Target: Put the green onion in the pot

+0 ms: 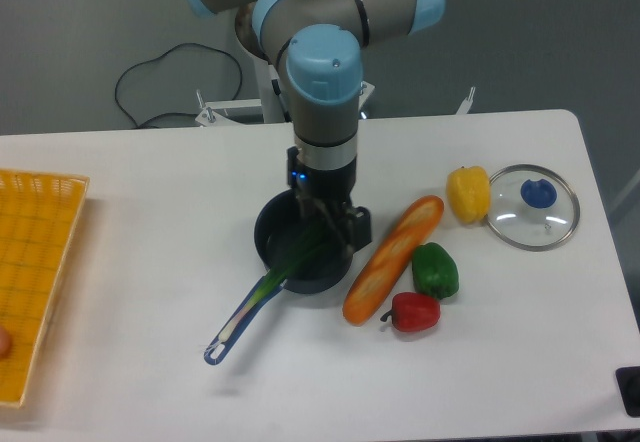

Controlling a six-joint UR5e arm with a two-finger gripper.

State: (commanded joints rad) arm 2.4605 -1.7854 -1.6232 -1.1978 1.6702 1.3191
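Note:
The dark navy pot [285, 230] sits at the table's middle, its long blue handle [216, 350] pointing to the front left. The green onion [282, 274] lies slanted, with its dark leaves inside the pot and its pale stalk and white bulb end resting along the handle. My gripper [323, 224] points straight down into the pot's right side. It appears shut on the onion's leaf end. The fingertips are partly hidden by the wrist and the pot rim.
A baguette [393, 259], a green bell pepper [435, 270] and a red pepper [414, 312] lie just right of the pot. A yellow pepper [468, 193] and a glass lid with a blue knob [534, 205] are farther right. A yellow basket [35, 262] stands at the left edge.

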